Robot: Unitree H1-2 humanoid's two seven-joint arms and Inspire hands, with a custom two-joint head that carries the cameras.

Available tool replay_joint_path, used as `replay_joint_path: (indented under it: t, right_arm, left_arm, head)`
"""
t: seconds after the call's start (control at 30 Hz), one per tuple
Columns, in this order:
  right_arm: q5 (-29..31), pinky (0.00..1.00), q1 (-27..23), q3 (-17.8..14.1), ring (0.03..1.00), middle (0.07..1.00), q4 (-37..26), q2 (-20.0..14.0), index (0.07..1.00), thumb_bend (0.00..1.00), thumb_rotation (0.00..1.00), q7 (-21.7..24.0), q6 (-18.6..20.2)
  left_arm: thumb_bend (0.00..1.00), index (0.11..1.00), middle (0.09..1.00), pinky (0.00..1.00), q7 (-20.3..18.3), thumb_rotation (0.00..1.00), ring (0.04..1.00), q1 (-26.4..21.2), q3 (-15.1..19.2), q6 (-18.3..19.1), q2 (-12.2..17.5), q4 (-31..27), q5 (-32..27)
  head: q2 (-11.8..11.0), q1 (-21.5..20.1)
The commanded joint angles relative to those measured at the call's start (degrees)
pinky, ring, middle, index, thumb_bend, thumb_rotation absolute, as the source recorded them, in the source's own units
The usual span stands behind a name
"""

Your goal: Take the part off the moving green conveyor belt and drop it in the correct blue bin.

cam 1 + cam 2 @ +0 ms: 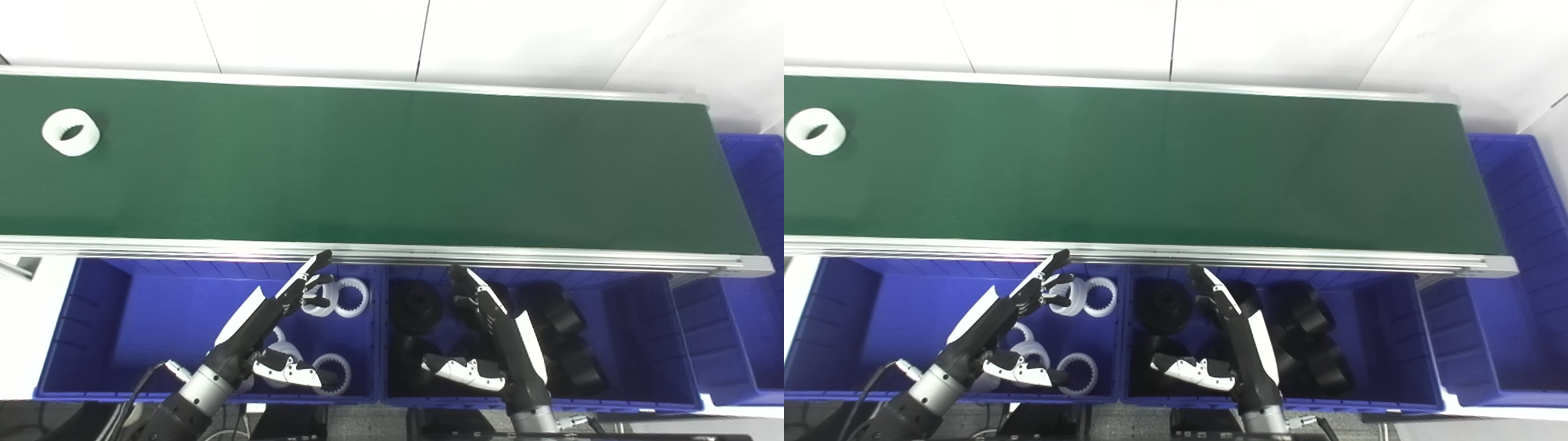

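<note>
A white ring part (71, 131) lies on the green conveyor belt (392, 165) at its far left. My left hand (269, 324) hovers open over the left blue bin (92, 318), which holds several white ring parts (350, 297). My right hand (490, 334) hovers open over the middle blue bin (674, 343), which holds several black parts (416, 306). Both hands are below the belt's near rail, fingers stretched toward it, thumbs apart, holding nothing. The white ring is far to the upper left of both hands.
The belt's aluminium near rail (392, 252) runs just above the bins. A third blue bin (756, 257) stands past the belt's right end. White wall panels lie behind the belt.
</note>
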Motion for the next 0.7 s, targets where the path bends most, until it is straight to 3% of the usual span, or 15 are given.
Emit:
replay_joint_path:
  t: [0.0, 0.2, 0.33, 0.4, 0.43, 0.47, 0.57, 0.67]
  right_arm:
    - [-0.02, 0.79, 0.33, -0.10, 0.864, 0.875, -0.50, 0.39, 0.882, 0.86, 0.44, -0.69, -3.31]
    - [0.25, 0.80, 0.18, 0.00, 0.873, 0.877, 0.07, 0.24, 0.885, 0.85, 0.44, -0.46, -3.79]
    - [-0.06, 0.79, -0.26, 0.17, 0.872, 0.876, 1.46, 0.25, 0.883, 0.85, 0.44, -1.21, -4.31]
    - [-0.60, 0.79, -0.61, 0.54, 0.868, 0.874, 2.39, 0.05, 0.881, 0.85, 0.44, -2.08, -4.47]
    - [-0.81, 0.79, -0.95, 0.95, 0.867, 0.874, 2.95, -0.35, 0.882, 0.85, 0.44, -2.72, -4.48]
    - [-0.67, 0.78, -1.15, 1.22, 0.863, 0.873, 3.30, -0.61, 0.883, 0.85, 0.44, -2.98, -4.48]
    - [0.31, 0.78, -1.60, 1.94, 0.874, 0.887, 4.23, -1.44, 0.892, 0.84, 0.43, -3.58, -4.48]
    - [0.87, 0.78, -2.30, 2.51, 0.881, 0.890, 5.30, -2.02, 0.898, 0.84, 0.43, -4.45, -4.48]
  left_arm:
    - [0.86, 0.994, 1.000, 0.77, 1.45, 0.18, 0.917, -0.35, -0.39, -2.00, 0.95, -1.02, 0.35]
    - [0.87, 0.988, 0.993, 0.78, 1.58, 0.16, 0.914, -0.29, -0.54, -2.00, 1.09, -0.58, -0.19]
    - [0.87, 0.988, 0.995, 0.79, 0.85, 0.15, 0.916, -0.47, -0.51, -2.00, 1.01, 0.18, -0.96]
    - [0.86, 0.993, 0.991, 0.76, 1.91, 0.18, 0.909, -0.56, -0.87, -2.00, 1.23, 0.52, 0.33]
    - [0.87, 0.989, 0.982, 0.75, 2.75, 0.18, 0.900, -0.50, -0.94, -2.00, 1.12, 0.65, 0.95]
    - [0.88, 0.977, 0.966, 0.75, 3.15, 0.19, 0.884, -0.30, -0.81, -2.00, 1.02, 0.49, 1.02]
    - [0.89, 0.949, 0.951, 0.71, 3.95, 0.24, 0.853, 0.08, -0.28, -2.00, 1.17, -0.17, 0.43]
    - [0.87, 0.930, 0.947, 0.71, 4.84, 0.23, 0.845, -0.63, 0.43, -2.00, 1.61, 0.33, -0.47]
  head:
    - [0.00, 0.06]
    - [-0.87, 0.14]
    - [-3.36, 1.99]
    - [-5.18, 4.71]
    - [-7.61, 8.88]
    - [-7.61, 8.88]
    - [-11.34, 14.94]
    - [-13.08, 17.31]
